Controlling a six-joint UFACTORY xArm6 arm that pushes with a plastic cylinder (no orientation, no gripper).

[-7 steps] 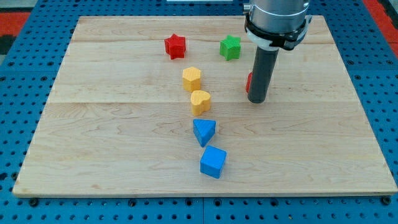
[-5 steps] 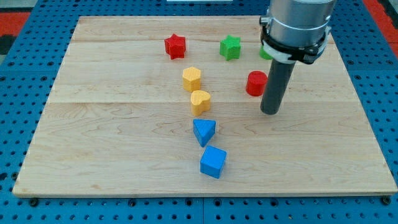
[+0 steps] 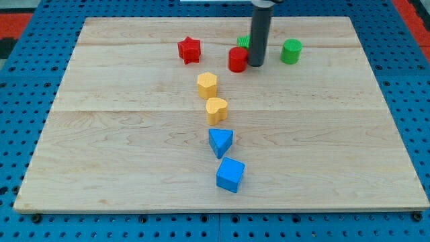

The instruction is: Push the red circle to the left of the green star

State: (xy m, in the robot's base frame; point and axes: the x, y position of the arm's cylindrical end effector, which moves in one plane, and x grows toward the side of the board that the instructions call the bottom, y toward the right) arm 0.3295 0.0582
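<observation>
Right now you'll see my tip (image 3: pixel 256 64), a plain rod with nothing to open or close, touching the right side of the red circle (image 3: pixel 237 60) near the board's top edge. The green star (image 3: pixel 243 42) sits just behind them, mostly hidden.

Green star (image 3: pixel 242 42) mostly behind rod (image 3: pixel 259 33)

single raised view, angled down; whole wooden board (image 3: pixel 101 134) framed
</observation>
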